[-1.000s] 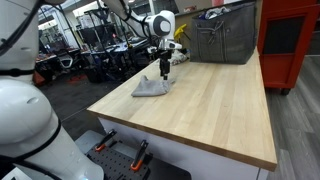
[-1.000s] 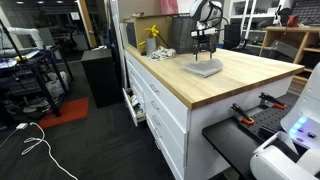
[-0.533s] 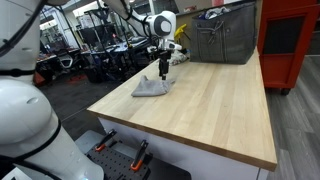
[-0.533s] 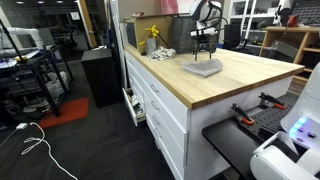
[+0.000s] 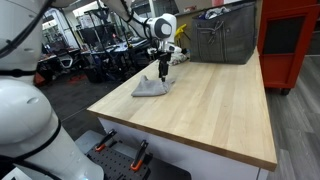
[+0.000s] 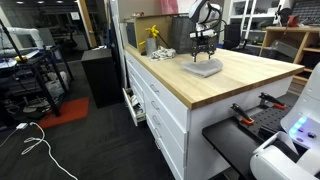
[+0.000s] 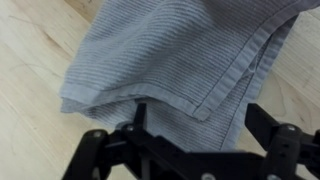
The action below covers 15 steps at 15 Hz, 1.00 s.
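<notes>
Nothing is grasped yet: the gripper (image 5: 163, 68) hangs just over the grey cloth (image 5: 150, 87) with its dark fingers spread wide and empty, and the cloth lies loose on the wooden table (image 5: 215, 105), left of centre in an exterior view. In the wrist view the cloth (image 7: 170, 50) fills the upper part of the frame, a soft ribbed knit with a stitched hem, folded over itself in uneven layers; the table is smooth, pale, straight-edged wood.

Wooden worktop (image 5: 215, 105), red cabinet (image 5: 292, 40)
</notes>
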{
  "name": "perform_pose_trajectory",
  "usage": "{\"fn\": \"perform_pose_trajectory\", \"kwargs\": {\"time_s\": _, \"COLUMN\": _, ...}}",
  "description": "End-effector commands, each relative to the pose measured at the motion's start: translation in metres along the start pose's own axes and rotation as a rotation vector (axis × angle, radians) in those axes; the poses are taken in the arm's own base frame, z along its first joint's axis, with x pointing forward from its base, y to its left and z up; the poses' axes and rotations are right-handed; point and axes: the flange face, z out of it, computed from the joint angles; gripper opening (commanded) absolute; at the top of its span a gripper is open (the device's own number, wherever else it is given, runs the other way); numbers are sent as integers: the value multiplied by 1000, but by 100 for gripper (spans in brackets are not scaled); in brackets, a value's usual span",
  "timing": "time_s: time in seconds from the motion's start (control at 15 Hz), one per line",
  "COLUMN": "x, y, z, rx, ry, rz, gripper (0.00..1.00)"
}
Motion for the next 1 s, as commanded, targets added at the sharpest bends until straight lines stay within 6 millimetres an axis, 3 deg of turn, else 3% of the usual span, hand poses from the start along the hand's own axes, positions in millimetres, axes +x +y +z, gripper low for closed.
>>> {"fn": "perform_pose_trajectory", "kwargs": {"time_s": 0.0, "x": 2, "y": -4, "z": -5, "rx": 11, "ry": -29, "rz": -3, "gripper": 100}}
{"fn": "perform_pose_trajectory", "kwargs": {"time_s": 0.4, "x": 3, "y": -3, "z": -1, "rx": 9, "ry": -33, "rz": -2, "gripper": 92}}
{"fn": "perform_pose_trajectory", "kwargs": {"time_s": 0.47, "x": 4, "y": -3, "z": 0, "rx": 8, "ry": -34, "rz": -1, "gripper": 70}}
{"fn": "perform_pose_trajectory", "kwargs": {"time_s": 0.6, "x": 4, "y": -3, "z": 1, "rx": 8, "ry": -35, "rz": -1, "gripper": 59}}
{"fn": "perform_pose_trajectory", "kwargs": {"time_s": 0.93, "x": 6, "y": -2, "z": 3, "rx": 9, "ry": -37, "rz": 3, "gripper": 19}}
